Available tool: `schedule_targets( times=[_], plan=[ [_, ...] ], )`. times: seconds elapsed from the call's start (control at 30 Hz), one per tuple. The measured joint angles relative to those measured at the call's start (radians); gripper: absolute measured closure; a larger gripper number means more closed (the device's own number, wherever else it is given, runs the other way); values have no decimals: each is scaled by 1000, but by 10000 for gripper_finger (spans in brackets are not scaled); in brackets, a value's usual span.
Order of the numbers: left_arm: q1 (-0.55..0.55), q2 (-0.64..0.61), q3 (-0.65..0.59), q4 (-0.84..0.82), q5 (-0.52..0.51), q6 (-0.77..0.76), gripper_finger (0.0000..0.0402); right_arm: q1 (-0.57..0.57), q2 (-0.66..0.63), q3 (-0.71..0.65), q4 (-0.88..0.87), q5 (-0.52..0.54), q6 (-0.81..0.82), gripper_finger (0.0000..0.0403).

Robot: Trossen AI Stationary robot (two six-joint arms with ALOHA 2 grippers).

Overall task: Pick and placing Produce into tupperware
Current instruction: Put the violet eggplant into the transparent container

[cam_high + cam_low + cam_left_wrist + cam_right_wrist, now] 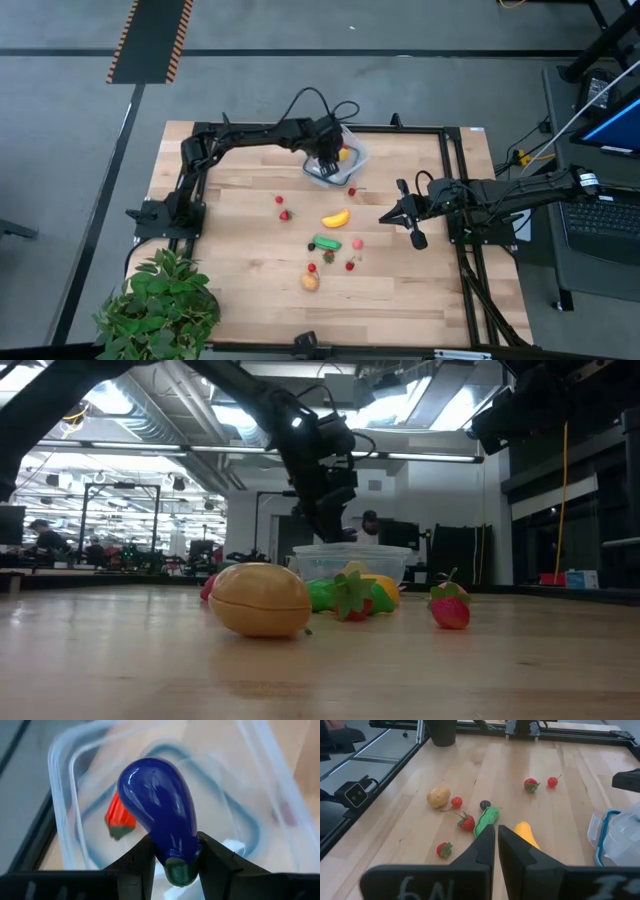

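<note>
Left wrist view: left gripper point(172, 857) clamps eggplant point(160, 815) above tupperware point(337, 160); it should release low, clear of red pepper point(120, 815). Right gripper point(402, 217), fingers together, waits beside banana point(336, 219).

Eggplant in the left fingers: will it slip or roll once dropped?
The eggplant looks glossy and tapered, pinched only near its stem end by the left gripper, so it could slip. Being rounded, it may roll, though the tupperware walls should stop it.

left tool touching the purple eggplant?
Touching. Left wrist view: left tool fingers clamp the glossy purple toy eggplant on both sides, above the clear plastic container.
</note>
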Motion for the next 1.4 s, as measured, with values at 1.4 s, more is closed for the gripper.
schedule_targets(
  times=[1.4],
  plan=[
    [62,6,0,-56,82,28,292,-2,0,0,31,0,-30,377]
  ],
)
